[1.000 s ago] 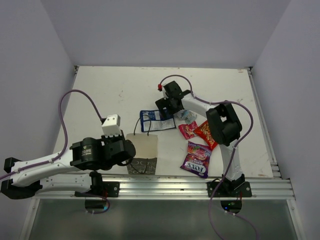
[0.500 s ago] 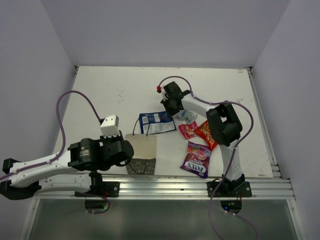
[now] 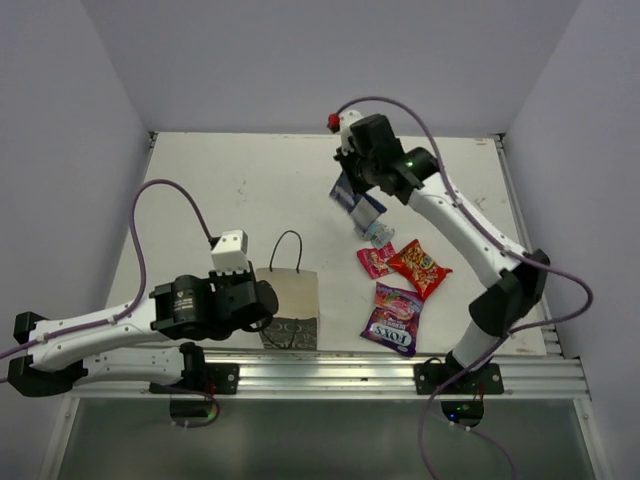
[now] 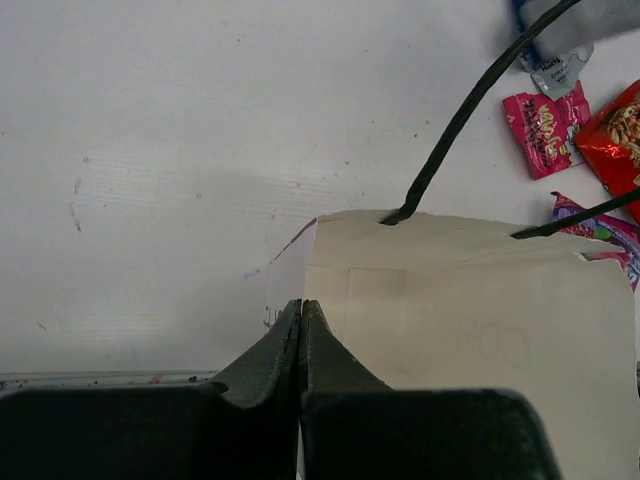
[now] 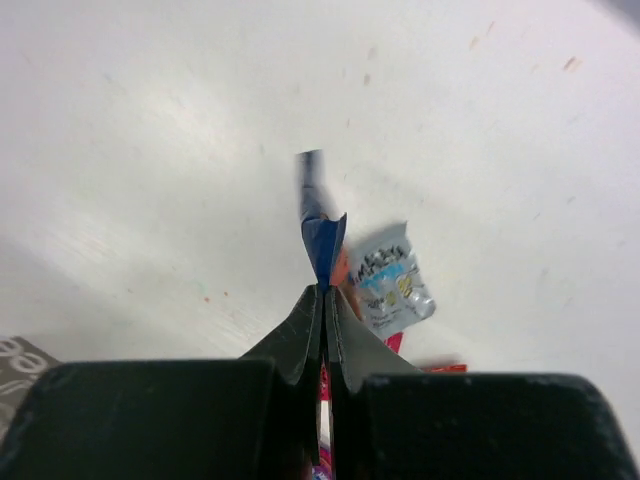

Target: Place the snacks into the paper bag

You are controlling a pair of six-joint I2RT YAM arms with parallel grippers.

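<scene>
The blue-and-white packet (image 3: 357, 198) hangs in the air over the far middle of the table, with my right gripper (image 3: 362, 182) shut on its top edge (image 5: 323, 238). Below it lie the silvery-blue packet (image 3: 378, 233) (image 5: 392, 281), the pink packet (image 3: 375, 260) (image 4: 545, 125), the red packet (image 3: 419, 268) and the purple Fox's packet (image 3: 393, 318). The paper bag (image 3: 288, 296) stands open near the front edge. My left gripper (image 3: 262, 302) (image 4: 301, 306) is shut on the bag's left wall, and the pale inside (image 4: 460, 330) shows.
One of the bag's black cord handles (image 4: 455, 120) stands up over its mouth. A metal rail (image 3: 350, 370) runs along the table's front edge. White walls close the table in at the back and both sides. A grey patterned corner of the bag (image 5: 14, 356) shows low in the right wrist view.
My right gripper has lifted the blue-and-white packet off the table and swung up and toward the back. The bag's handle now stands upright. The left arm shifted slightly.
</scene>
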